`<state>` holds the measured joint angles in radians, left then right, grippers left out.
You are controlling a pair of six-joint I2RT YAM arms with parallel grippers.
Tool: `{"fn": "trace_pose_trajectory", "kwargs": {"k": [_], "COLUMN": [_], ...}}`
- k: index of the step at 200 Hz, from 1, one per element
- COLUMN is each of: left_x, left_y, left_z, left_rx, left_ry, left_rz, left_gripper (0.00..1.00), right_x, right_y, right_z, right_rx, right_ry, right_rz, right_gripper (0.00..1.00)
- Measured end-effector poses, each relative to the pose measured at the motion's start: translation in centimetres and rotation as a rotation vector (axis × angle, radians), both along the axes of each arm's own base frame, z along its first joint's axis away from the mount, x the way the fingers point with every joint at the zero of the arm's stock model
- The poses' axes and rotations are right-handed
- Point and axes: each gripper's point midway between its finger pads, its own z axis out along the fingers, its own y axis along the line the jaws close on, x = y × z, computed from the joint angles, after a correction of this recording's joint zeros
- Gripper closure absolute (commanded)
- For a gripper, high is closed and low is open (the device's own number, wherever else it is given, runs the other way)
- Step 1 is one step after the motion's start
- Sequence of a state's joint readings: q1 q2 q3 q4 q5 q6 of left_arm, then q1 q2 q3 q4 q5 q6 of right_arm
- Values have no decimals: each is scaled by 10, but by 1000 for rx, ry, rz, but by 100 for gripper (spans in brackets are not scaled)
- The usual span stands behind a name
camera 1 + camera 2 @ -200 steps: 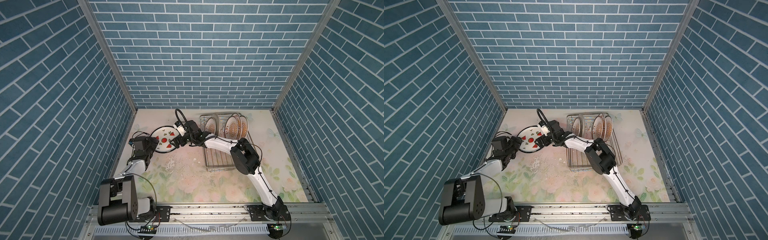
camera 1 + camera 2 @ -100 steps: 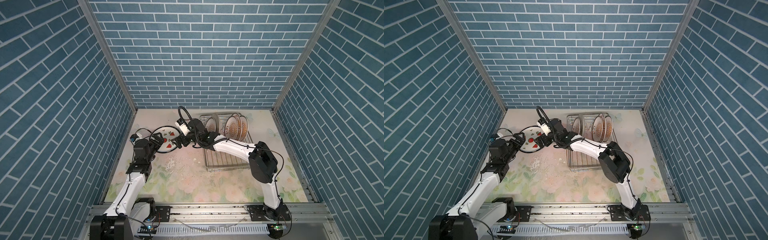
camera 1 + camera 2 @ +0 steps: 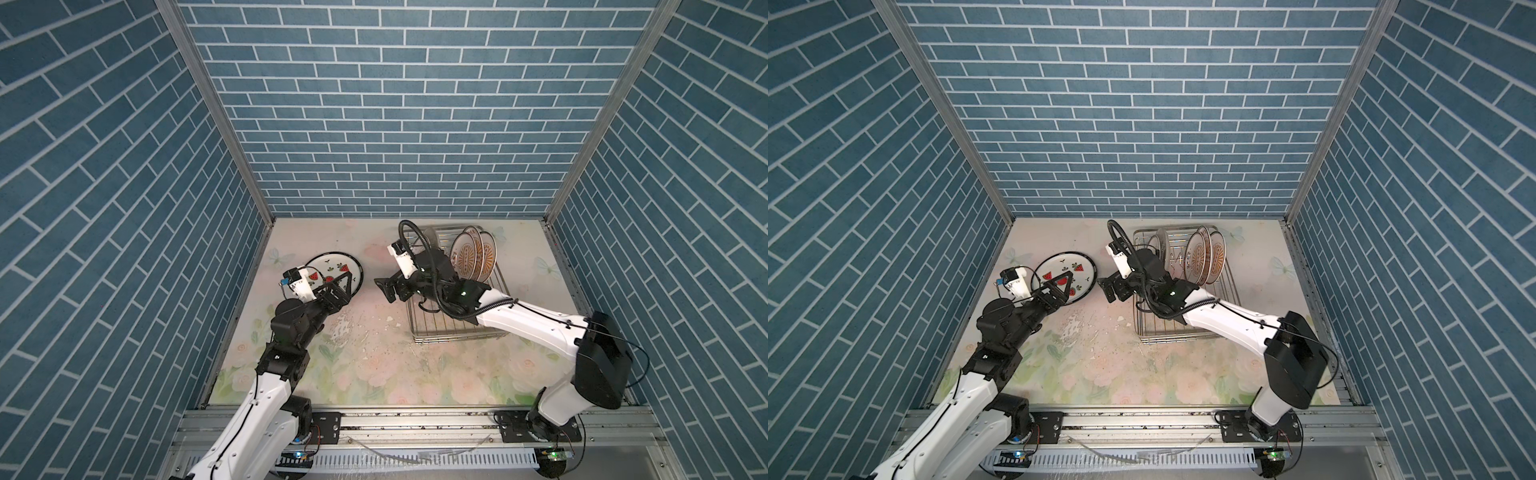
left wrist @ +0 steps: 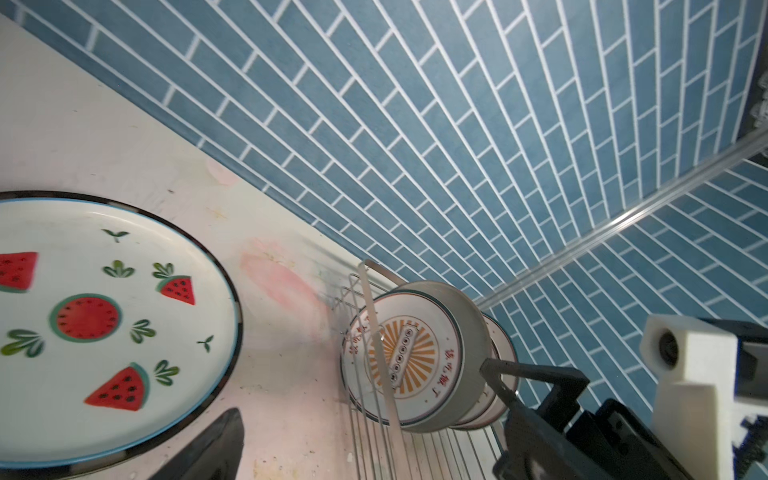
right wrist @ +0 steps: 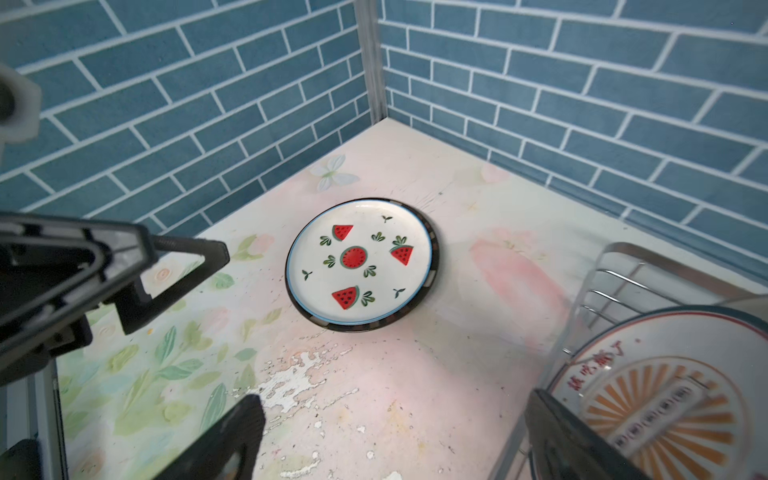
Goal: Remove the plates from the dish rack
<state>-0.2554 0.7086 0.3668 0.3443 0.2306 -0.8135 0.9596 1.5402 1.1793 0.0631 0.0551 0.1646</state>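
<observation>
The watermelon plate (image 3: 332,269) (image 3: 1065,270) (image 5: 359,262) (image 4: 104,307) lies flat at the table's back left, and a dark rim shows round its edge. My left gripper (image 3: 337,286) (image 3: 1057,291) (image 4: 374,453) hovers open over its near edge with nothing between the fingers. The silver dish rack (image 3: 451,332) (image 3: 1183,334) stands to the right. Several sunburst plates (image 3: 473,255) (image 3: 1204,257) (image 4: 409,353) (image 5: 665,403) stand upright at its back. My right gripper (image 3: 388,289) (image 3: 1111,289) (image 5: 395,436) is open and empty, just left of the rack.
Blue tiled walls close in the table on three sides, near the watermelon plate and the rack's back. A flaked white patch (image 3: 345,328) marks the floral mat between the arms. The metal rail (image 3: 415,424) runs along the front edge.
My left arm has stretched out, and its gripper moved right from the plate's left edge to over its near edge. My right gripper drew back rightward toward the rack.
</observation>
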Motion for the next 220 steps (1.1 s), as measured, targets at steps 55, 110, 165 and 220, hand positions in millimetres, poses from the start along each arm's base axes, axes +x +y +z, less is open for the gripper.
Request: {"fn": "trace_pose_trajectory", "kwargs": {"k": [55,110,165,220], "left_x": [-24,-40,-44,-29], "left_y": [-58,-113,-135,-135], "left_z": [18,-1,3,-5], "left_rx": [18,93,111,164], "left_ry": [-102,-109,-183,-184], "left_rz": [-201,-370,-406,-357], "left_gripper": [0,0,0,0], "right_x": [-15,-9,11,44], "right_y": [-65,-109,-137,-157], "right_z": [24,18,-2,-8], "right_rx": [11,-62,-181,-153], "right_ry": [-70,-102,-68,5], "right_rz": [-141,-306,-443,-521], "right_gripper": [1,1,1,4]}}
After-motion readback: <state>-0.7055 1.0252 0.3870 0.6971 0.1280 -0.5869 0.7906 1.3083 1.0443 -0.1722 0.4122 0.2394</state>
